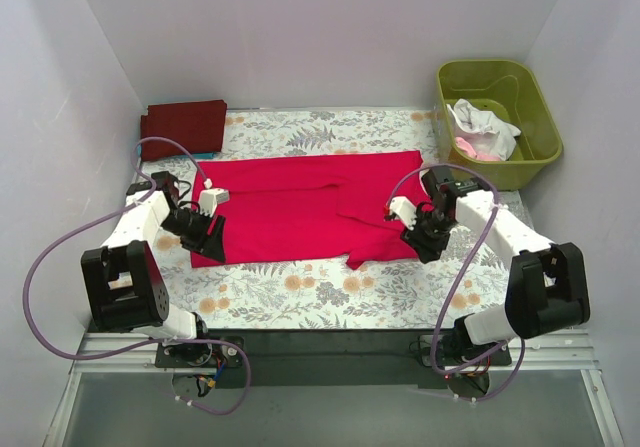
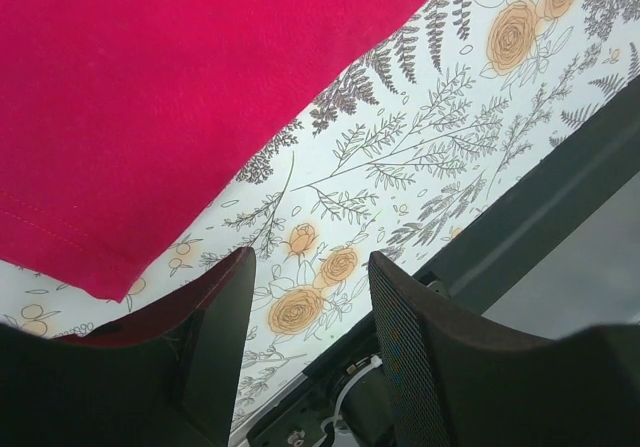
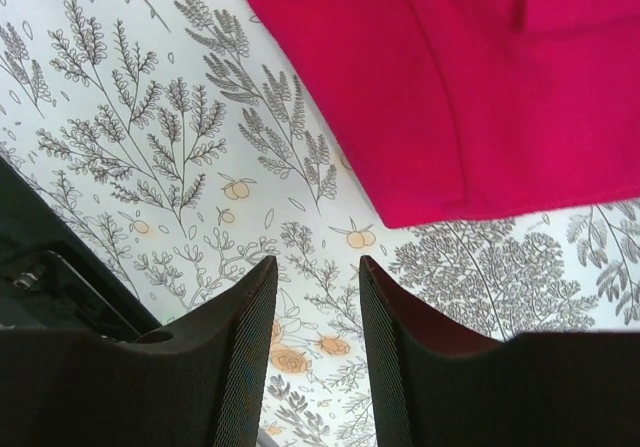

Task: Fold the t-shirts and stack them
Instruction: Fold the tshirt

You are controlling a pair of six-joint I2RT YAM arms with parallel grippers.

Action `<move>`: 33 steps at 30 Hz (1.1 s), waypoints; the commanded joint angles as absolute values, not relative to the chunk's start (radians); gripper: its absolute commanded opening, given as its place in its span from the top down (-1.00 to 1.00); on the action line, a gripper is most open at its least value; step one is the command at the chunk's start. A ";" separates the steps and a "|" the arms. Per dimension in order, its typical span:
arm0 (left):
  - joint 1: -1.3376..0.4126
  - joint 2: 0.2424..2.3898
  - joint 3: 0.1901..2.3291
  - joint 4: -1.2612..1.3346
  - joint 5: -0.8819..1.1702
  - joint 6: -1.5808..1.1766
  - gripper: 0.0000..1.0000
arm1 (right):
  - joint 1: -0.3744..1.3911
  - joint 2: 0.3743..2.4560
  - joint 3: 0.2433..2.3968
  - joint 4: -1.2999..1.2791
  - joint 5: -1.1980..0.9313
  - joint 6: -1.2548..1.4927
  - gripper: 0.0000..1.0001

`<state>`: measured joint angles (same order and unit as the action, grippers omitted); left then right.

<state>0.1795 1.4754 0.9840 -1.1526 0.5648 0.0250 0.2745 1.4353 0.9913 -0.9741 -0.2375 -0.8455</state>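
A: What's on the bench (image 1: 300, 302)?
B: The red shirt (image 1: 300, 207), spread flat with its long axis running left to right. It's bright crimson and mostly smooth, with a long fold line across its left half and others toward its right.
A: Which arm is nearer?
B: Neither, I'd say. The left fingers (image 1: 208, 245) are at its near-left corner and the right fingers (image 1: 425, 245) at its near-right. Both pairs are spread apart and empty, with cloth just ahead of each.

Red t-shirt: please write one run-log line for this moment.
red t-shirt spread out | left gripper open, empty | right gripper open, empty
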 commanded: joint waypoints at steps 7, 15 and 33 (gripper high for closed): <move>0.181 1.479 1.019 -1.170 0.558 0.077 0.03 | 0.364 1.405 0.871 -0.735 -0.126 -0.928 0.02; 0.181 1.511 1.026 -1.137 0.535 0.071 0.03 | 0.394 1.440 0.822 -0.641 -0.094 -0.942 0.01; 0.186 1.471 0.971 -1.068 0.508 0.197 0.16 | 0.391 1.453 0.762 -0.561 -0.018 -0.982 0.97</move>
